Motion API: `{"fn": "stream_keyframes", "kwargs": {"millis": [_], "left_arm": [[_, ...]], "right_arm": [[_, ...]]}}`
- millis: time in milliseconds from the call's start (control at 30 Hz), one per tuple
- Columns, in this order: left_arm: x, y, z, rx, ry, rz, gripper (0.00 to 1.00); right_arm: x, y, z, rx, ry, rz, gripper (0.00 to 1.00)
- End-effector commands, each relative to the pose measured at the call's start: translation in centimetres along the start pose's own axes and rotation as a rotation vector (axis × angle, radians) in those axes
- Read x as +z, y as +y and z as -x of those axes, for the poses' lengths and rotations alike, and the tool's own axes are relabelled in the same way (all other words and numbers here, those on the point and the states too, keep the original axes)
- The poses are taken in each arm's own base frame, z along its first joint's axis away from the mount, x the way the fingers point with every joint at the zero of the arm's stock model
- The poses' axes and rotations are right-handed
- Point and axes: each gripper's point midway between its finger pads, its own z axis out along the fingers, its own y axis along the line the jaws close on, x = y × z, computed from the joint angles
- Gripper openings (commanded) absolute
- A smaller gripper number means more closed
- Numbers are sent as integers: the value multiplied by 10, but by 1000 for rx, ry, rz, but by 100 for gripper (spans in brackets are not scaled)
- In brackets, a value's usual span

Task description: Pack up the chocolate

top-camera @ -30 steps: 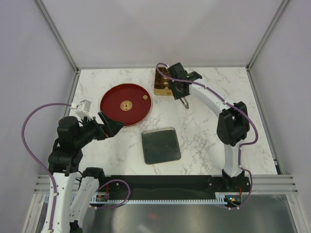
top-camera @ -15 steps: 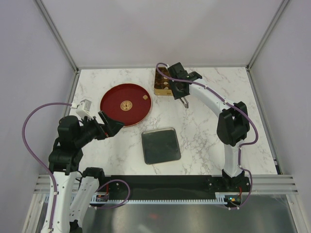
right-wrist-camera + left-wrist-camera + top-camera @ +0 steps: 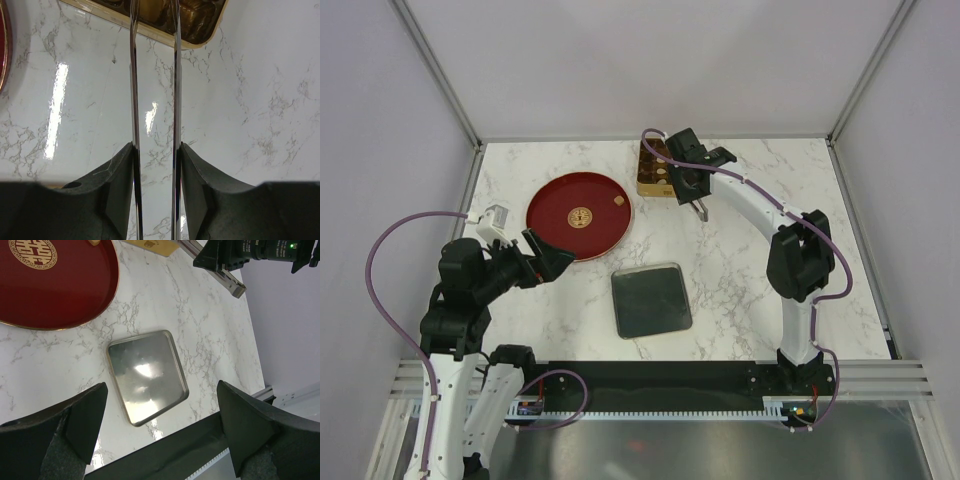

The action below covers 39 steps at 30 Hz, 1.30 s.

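Holding over the tin, right gripper opening slightly

Compared with the top views from a second and half a second ago, both arms and all objects sit in the same places.

- Right gripper (image 3: 692, 192): clamped on metal tweezers (image 3: 134, 75), whose prongs stand apart with nothing between them. Their tips are over the gold tin (image 3: 650, 189).
- Left gripper (image 3: 161, 390): fingers spread wide and empty, near the red dish (image 3: 560, 225) and a square metal tray (image 3: 651, 300).
- Chocolate: one light brown chocolate piece (image 3: 618, 200) lies on the dish near its right rim. The packed chocolates (image 3: 658, 166) sit inside the tin.
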Motion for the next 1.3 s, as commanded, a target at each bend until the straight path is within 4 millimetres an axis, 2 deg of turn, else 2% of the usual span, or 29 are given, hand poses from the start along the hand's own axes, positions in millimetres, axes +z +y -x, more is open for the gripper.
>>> {"fn": "stream_keyframes", "kwargs": {"millis": [0,133,267,300,367,400,467,500,567,600,700,1067,1267], "left_arm": [[-3,-9,8,25,-28,-36,99],[-3,-10,10,26,-35,-36,99],[-3,-9,9,29,-33,-35,99],[-3,-8,8,26,-32,-33,99],[-3,-8,8,27,-31,-34,99],[-3,-8,7,27,-31,-34,99],[-2,-6,5,27,-28,-32,99],[-1,-4,4,25,-24,-28,99],[0,-4,1,20,-13,-29,99],[1,-3,0,18,-10,-29,99],[-1,-5,0,26,-14,-38,99],[-5,-7,-7,8,-17,-58,99],[-10,-14,-8,20,-13,-84,99]], "right_arm": [[-31,-8,31,29,-110,2,47],[-38,-14,37,31,-128,-22,47],[-62,-24,50,48,-186,-46,46],[-71,-31,54,55,-205,-57,46],[-76,-42,54,69,-211,-80,46],[-77,-54,49,94,-205,-103,46],[-70,-71,38,132,-183,-148,45],[-59,-83,22,168,-160,-171,45],[-54,-96,10,212,-161,-165,44],[-42,-96,-5,221,-140,-159,44],[-29,-114,-24,260,-130,-181,44],[17,-137,-88,238,-31,-261,45],[30,-144,-113,257,19,-224,53]]}}
